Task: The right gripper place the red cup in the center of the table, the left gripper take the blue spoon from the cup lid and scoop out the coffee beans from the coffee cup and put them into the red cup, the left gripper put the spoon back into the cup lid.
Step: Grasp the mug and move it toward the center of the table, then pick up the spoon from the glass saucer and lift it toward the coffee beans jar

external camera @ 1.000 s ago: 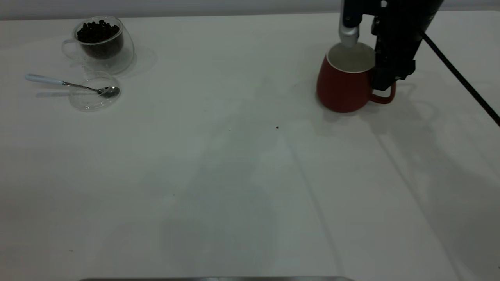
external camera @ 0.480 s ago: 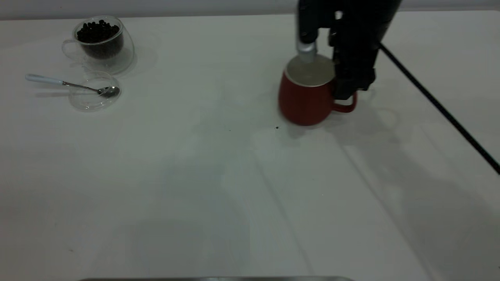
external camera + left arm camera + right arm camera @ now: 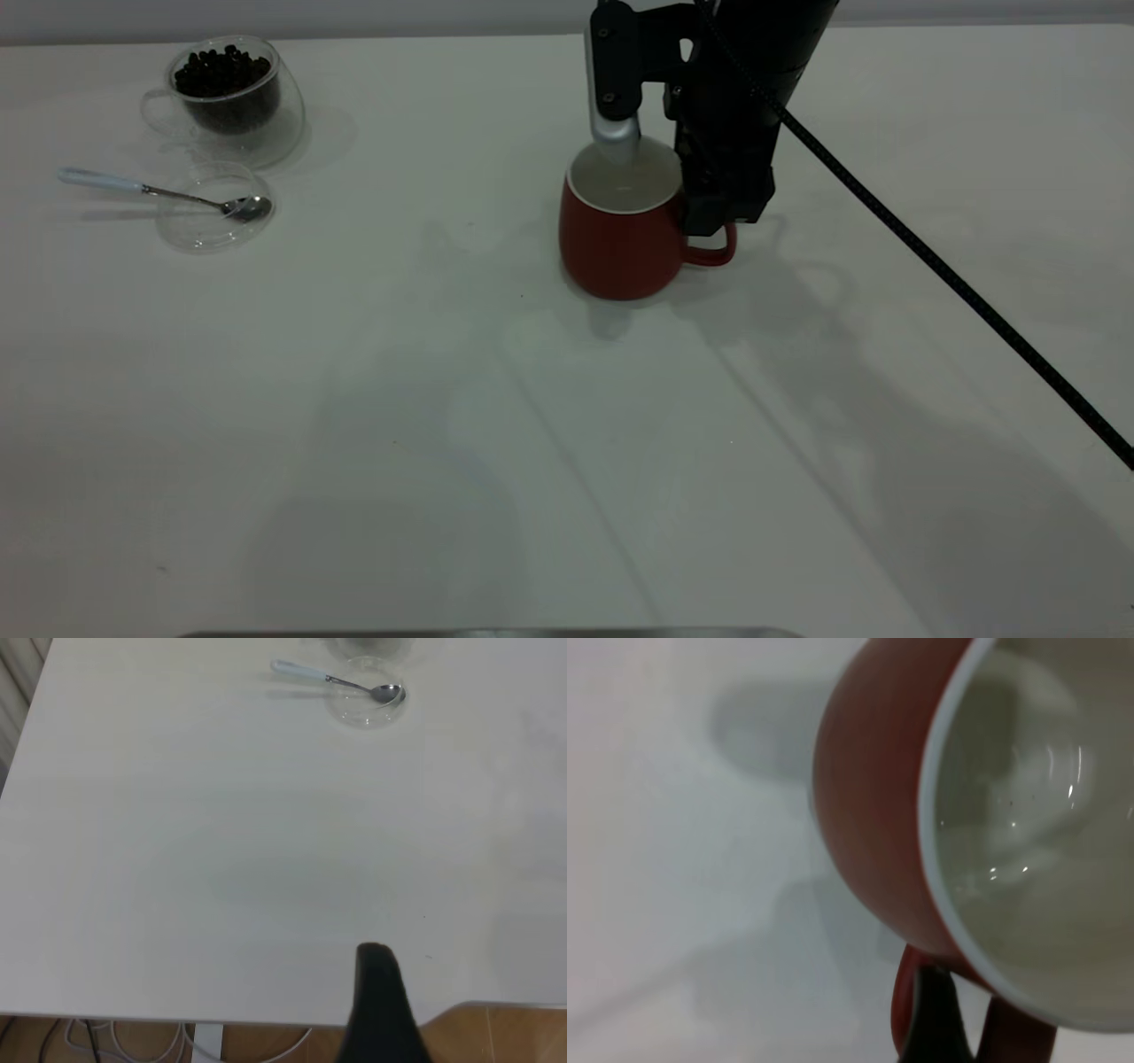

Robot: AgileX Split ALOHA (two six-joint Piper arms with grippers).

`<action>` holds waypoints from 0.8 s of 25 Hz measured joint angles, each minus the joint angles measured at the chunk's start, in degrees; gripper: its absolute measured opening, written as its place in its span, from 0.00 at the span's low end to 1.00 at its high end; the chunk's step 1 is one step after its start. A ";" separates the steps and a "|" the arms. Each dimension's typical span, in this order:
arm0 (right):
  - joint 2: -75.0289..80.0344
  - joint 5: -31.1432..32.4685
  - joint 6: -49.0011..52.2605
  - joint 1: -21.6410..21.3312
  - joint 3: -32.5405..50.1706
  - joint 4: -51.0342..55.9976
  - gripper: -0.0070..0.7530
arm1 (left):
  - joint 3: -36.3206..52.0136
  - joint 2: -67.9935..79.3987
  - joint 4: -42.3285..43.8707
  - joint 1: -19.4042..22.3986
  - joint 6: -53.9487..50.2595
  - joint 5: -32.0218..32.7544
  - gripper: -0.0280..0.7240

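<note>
While the left gripper (image 3: 383, 1010) hangs off the near table (image 3: 443, 425) edge, fingers unreadable, the right gripper (image 3: 669, 182) clamps one red cup (image 3: 620, 239) mid-table — beyond, one blue spoon (image 3: 151, 190) on one cup lid (image 3: 208, 226), one coffee cup (image 3: 232, 99) of coffee beans (image 3: 220, 71).

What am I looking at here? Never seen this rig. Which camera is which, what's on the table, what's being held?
It is a two-arm robot at a plain white table. The wide picture comes from an outside camera facing the arms; the other two come from cameras on each arm's wrist.

The right gripper is shut on the rounded dark red mug with a white inside, one finger inside the rim, the other by the handle. The mug is empty.

Far left stands a clear glass cup heaped with dark coffee beans. In front of it, a small spoon with a pale blue handle rests its bowl in a shallow clear lid.

The left gripper waits near the table edge, away from everything.
</note>
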 joint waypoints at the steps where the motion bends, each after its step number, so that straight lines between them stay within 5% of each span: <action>1: -0.12 0.06 0.76 0.05 0.00 0.24 0.79 | 0.00 0.00 0.00 0.00 0.00 0.00 0.82; 10: -9.68 9.84 19.58 -1.94 0.00 -1.77 0.79 | 0.00 -0.05 0.00 0.00 0.00 0.00 0.82; 20: -30.09 32.75 49.42 -2.22 0.00 -13.45 0.79 | 0.00 -0.05 0.00 0.00 0.00 0.00 0.82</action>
